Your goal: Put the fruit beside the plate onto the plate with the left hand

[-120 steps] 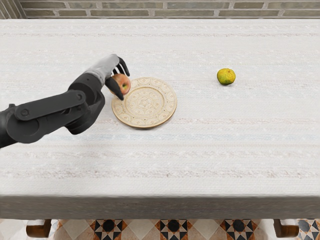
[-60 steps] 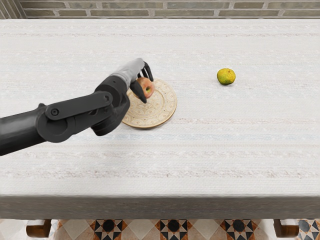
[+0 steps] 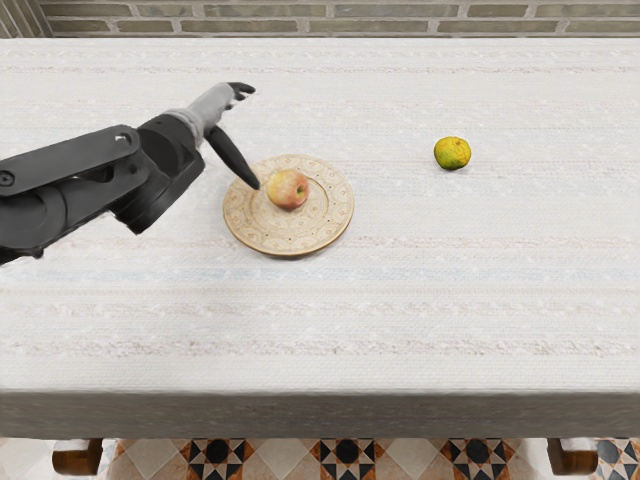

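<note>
A red-and-yellow apple (image 3: 288,189) lies on the round patterned tan plate (image 3: 318,225), about at the plate's middle. My left hand (image 3: 232,125) hovers up and to the left of the plate, apart from the apple, with its fingers spread and nothing in them. One dark finger points down toward the plate's left rim. The dark left arm (image 3: 90,185) comes in from the picture's left edge. The right arm is out of view.
A green-orange citrus fruit (image 3: 452,153) sits on the white tablecloth (image 3: 400,300) well to the right of the plate. A brick wall runs behind the table's far edge. The table's front edge crosses the bottom of the view.
The left hand carried the apple over the plate, let go of it, and drew back up and to the left. The apple now rests on the plate.
</note>
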Robot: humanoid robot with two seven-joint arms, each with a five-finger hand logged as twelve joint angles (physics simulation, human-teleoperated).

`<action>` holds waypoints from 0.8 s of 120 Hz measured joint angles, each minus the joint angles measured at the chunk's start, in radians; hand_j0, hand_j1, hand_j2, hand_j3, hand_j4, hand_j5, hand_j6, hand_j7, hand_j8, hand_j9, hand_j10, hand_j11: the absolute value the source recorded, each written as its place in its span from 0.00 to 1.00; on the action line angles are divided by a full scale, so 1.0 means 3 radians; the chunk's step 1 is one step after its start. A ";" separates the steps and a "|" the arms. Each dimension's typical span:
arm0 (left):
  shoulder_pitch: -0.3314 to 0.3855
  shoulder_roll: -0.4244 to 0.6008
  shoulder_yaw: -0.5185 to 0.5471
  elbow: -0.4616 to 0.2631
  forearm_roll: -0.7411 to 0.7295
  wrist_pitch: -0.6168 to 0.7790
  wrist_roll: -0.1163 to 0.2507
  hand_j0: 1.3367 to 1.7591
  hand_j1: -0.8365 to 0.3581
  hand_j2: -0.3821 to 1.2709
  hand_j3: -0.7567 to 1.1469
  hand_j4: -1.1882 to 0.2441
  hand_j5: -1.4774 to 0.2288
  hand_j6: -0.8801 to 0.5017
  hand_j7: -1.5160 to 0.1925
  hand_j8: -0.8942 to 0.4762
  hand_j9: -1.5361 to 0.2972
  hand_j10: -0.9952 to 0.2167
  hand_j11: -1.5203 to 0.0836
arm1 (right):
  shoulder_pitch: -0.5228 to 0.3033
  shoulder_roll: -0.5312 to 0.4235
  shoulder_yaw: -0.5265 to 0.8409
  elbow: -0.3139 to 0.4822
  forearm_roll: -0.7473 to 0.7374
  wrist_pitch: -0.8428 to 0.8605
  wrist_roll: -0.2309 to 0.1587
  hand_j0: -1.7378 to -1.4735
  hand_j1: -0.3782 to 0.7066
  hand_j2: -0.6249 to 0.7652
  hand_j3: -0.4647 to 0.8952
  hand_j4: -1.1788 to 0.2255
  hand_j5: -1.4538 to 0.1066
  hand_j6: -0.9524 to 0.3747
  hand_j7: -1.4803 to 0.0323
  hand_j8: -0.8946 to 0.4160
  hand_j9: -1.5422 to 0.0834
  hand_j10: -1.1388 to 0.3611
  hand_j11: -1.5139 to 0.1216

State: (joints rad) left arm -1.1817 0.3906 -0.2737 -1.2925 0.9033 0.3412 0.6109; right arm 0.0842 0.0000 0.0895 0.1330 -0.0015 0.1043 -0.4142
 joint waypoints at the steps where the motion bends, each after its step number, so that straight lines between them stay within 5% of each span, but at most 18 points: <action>1: 0.0008 0.0054 -0.0035 -0.0031 -0.0083 -0.0040 0.0000 0.76 0.90 0.26 0.40 0.74 0.76 0.57 0.79 0.59 0.74 0.73 0.84 | 0.0000 0.0000 0.0000 0.0000 0.0000 0.0000 0.0000 0.30 0.03 0.45 0.34 0.84 0.93 0.72 0.98 0.68 0.95 0.76 0.93; 28: 0.0093 0.0846 -0.0733 -0.0344 -0.2434 -0.1971 0.0000 0.76 0.95 0.24 0.40 0.79 0.82 0.60 0.84 0.62 0.80 0.78 0.90 | 0.0000 0.0000 -0.0001 0.0001 0.0000 0.0000 0.0000 0.30 0.03 0.45 0.34 0.84 0.93 0.72 0.98 0.68 0.95 0.76 0.93; 48: 0.0547 0.1268 -0.0924 -0.0369 -0.3971 -0.2907 0.0000 0.76 0.96 0.24 0.40 0.81 0.84 0.62 0.86 0.63 0.81 0.79 0.92 | 0.0002 0.0000 -0.0002 0.0002 0.0000 0.0000 0.0000 0.30 0.03 0.45 0.34 0.84 0.93 0.72 0.98 0.68 0.95 0.76 0.93; 96: 0.0912 0.2035 -0.1051 -0.0354 -0.4556 -0.3170 0.0000 0.76 0.97 0.23 0.40 0.82 0.85 0.63 0.87 0.64 0.82 0.81 0.93 | 0.0006 0.0000 -0.0007 0.0006 -0.0005 0.0002 0.0000 0.30 0.03 0.45 0.34 0.84 0.93 0.72 0.98 0.68 0.95 0.76 0.93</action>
State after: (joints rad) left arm -0.9082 1.0009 -0.5891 -1.3987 -0.4636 -0.6099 0.6109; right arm 0.0859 0.0000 0.0876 0.1348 -0.0030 0.1048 -0.4142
